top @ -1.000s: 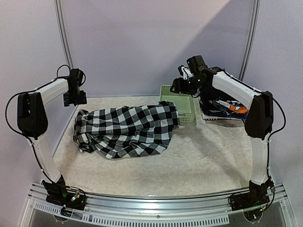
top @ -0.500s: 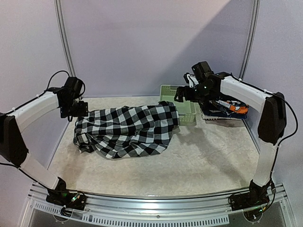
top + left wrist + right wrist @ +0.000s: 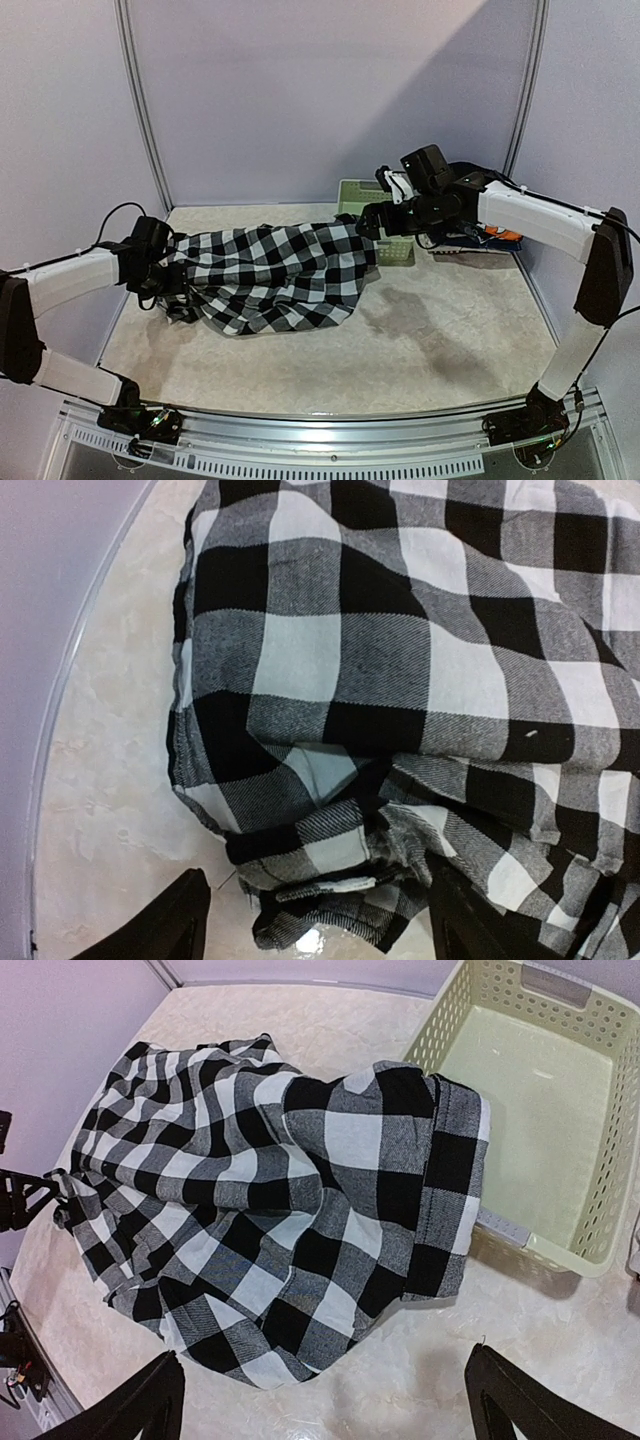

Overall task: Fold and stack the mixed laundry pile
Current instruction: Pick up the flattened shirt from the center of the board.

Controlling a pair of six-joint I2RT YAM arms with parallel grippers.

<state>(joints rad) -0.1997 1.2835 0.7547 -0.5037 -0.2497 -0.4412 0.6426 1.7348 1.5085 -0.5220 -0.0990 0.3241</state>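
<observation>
Most of my left pincer (image 3: 318, 885) is cut off at the bottom of its own wrist view. Only two dark finger stubs show, standing wide apart, with the crumpled hem of the checked shirt (image 3: 400, 650) lying between them and nothing pinched. Whether a fingertip brushes the cloth I cannot tell from there. From above, this pincer (image 3: 170, 280) seems to sit right against the shirt's (image 3: 270, 275) left end, though dark fingers blur into dark checks. My right pincer (image 3: 325, 1360) is likewise spread wide and empty, hanging above the shirt's other end, its tips showing only at the bottom corners of its wrist view. Ahead of it and to the right, the shirt (image 3: 290, 1210) drapes over the near rim of the pale green basket (image 3: 600, 1210), an overlap the overhead view half hides behind my right wrist. Only the overhead view shows the orange-blue-white printed pieces (image 3: 505, 235) beyond that arm, mostly covered by it, on the table (image 3: 420, 340).
</observation>
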